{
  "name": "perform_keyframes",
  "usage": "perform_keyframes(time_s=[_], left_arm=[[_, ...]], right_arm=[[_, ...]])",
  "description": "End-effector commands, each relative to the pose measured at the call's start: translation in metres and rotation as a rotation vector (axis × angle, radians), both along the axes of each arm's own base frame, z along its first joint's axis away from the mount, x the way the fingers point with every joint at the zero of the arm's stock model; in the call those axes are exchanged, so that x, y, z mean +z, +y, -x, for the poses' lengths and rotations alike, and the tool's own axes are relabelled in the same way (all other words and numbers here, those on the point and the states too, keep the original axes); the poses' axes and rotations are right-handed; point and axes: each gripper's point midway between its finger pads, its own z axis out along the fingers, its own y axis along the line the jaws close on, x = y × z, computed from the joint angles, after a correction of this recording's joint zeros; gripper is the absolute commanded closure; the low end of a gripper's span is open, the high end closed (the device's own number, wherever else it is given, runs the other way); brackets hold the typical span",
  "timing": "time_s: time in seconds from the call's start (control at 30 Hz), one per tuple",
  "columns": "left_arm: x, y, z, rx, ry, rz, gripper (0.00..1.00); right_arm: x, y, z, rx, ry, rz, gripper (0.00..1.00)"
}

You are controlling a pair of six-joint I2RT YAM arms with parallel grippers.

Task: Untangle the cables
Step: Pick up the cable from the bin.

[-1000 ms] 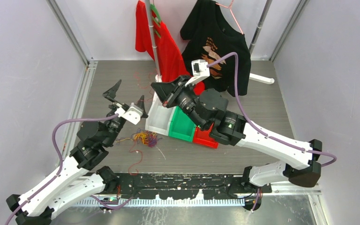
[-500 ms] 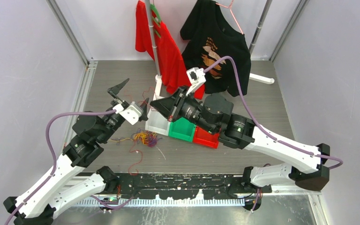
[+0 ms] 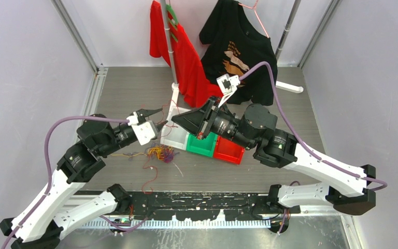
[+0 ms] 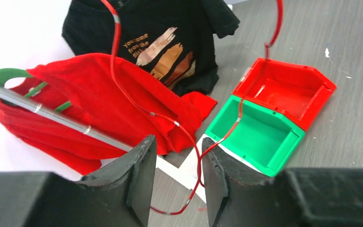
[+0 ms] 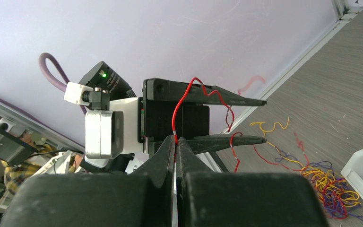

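A tangle of red, yellow and purple cables (image 3: 159, 152) lies on the table in front of the bins, also visible in the right wrist view as the tangle (image 5: 328, 184). My right gripper (image 3: 173, 118) (image 5: 175, 139) is shut on one red cable (image 5: 174, 118) and holds it raised above the white bin. That red cable (image 4: 198, 171) loops down through the gap of my left gripper (image 3: 161, 117) (image 4: 177, 142), whose jaws are half closed and do not pinch it. In the right wrist view the left gripper (image 5: 264, 120) shows both fingers apart, with the cable draped over them.
White bin (image 3: 173, 136), green bin (image 3: 202, 145) and red bin (image 3: 227, 151) sit in a row mid-table. A red shirt (image 3: 179, 46) and a black shirt (image 3: 243, 46) hang on a rack behind. Loose cable strands (image 3: 147, 181) trail toward the near edge.
My left gripper swung right to meet the right gripper and its jaws narrowed from wide open around the red cable. The right arm drew back toward the near edge, still gripping.
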Motion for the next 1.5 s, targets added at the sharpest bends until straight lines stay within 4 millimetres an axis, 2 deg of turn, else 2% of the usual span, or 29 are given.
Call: perform_keyframes(time_s=[0.0,0.17,0.23,0.3,0.43,0.5,0.6,0.77,1.0,1.13,1.23,1.47], left_arm=[[0.008,-0.005,0.014,-0.072,0.032,0.004,0.6],[0.015,-0.003,0.009,-0.048,-0.003,0.022,0.58],[0.015,-0.002,0.009,-0.047,-0.009,0.017,0.61],[0.014,-0.002,0.009,-0.045,-0.012,0.016,0.69],[0.016,0.002,0.005,-0.009,-0.012,0.032,0.93],[0.02,0.005,0.003,0.014,0.0,0.053,1.0],[0.023,0.004,0.006,0.012,0.057,0.076,1.0],[0.031,-0.003,0.027,-0.065,0.186,0.12,1.0],[0.042,-0.01,0.055,-0.171,0.343,0.164,1.0],[0.058,-0.01,0.062,-0.192,0.376,0.224,1.0],[0.071,-0.009,0.058,-0.178,0.373,0.278,1.0],[0.093,-0.013,0.043,-0.146,0.367,0.386,1.0]], right_arm=[[0.023,-0.009,0.011,0.037,-0.037,-0.066,0.99],[0.022,-0.007,0.014,0.055,-0.031,-0.065,0.99],[0.022,-0.008,0.015,0.057,-0.031,-0.066,0.99],[0.023,-0.009,0.016,0.062,-0.034,-0.066,0.99],[0.021,-0.012,0.018,0.066,-0.044,-0.06,0.99],[0.016,-0.017,0.016,0.047,-0.049,-0.05,0.99],[0.003,-0.026,0.013,0.012,-0.054,-0.029,0.99],[-0.024,-0.039,0.005,-0.055,-0.046,0.033,0.99],[-0.049,-0.042,-0.013,-0.146,-0.043,0.102,0.99],[-0.065,-0.032,-0.021,-0.158,-0.036,0.121,0.99],[-0.071,-0.015,-0.018,-0.109,-0.03,0.108,0.99],[-0.068,0.035,-0.008,0.04,-0.022,0.009,0.99]])
